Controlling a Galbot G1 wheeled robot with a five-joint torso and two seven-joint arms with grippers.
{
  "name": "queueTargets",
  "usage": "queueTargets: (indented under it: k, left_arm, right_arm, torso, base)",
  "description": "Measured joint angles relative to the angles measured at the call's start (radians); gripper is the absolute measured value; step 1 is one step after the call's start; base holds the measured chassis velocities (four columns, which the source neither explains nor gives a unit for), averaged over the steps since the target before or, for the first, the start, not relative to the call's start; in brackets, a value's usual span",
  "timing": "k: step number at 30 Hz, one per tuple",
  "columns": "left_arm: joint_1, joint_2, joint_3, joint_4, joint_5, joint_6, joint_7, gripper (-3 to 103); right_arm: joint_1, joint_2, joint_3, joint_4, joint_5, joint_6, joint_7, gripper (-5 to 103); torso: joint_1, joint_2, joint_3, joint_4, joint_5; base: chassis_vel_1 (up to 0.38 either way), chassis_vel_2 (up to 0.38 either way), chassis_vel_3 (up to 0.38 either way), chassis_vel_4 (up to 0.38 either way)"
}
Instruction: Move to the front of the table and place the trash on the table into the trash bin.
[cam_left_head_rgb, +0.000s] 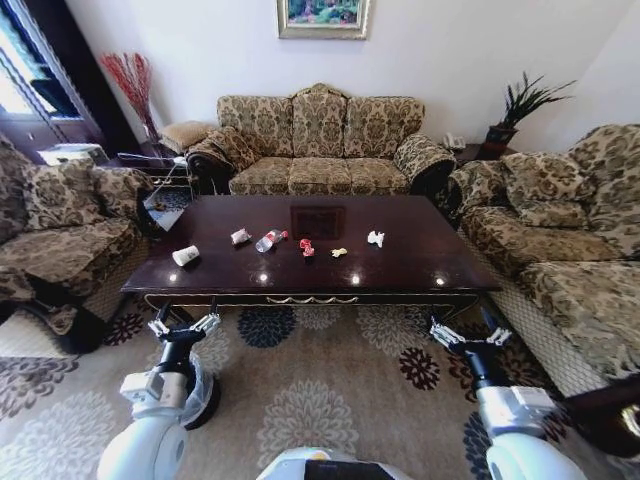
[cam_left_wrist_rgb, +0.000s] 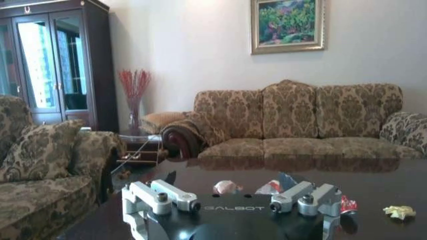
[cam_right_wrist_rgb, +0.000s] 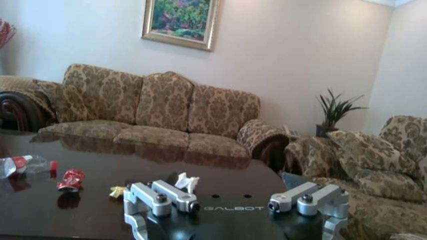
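The dark glossy table stands just ahead of me. On it lies the trash in a loose row: a tipped white paper cup, a crumpled wad, a clear red-capped bottle, a red wrapper, a yellow scrap and a white wad. My left gripper and right gripper hang open and empty, short of the table's front edge. A round black shape, apparently the trash bin, peeks from behind my left forearm.
Patterned sofas close in the table: one behind it, one on the left, one on the right. A floral rug covers the floor between me and the table. A potted plant stands in the far right corner.
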Motion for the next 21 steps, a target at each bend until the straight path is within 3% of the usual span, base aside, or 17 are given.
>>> queueTargets:
  k: [21]
  left_arm:
    - [-0.001,0.006,0.007,-0.002,-0.002,0.006,0.002,100]
  right_arm:
    - [-0.015,0.022,0.022,-0.006,-0.008,0.043,-0.007,100]
  torso:
    - [0.0,0.0,0.0,0.0,-0.0001]
  base:
    - [0.005,0.005,-0.005,-0.004]
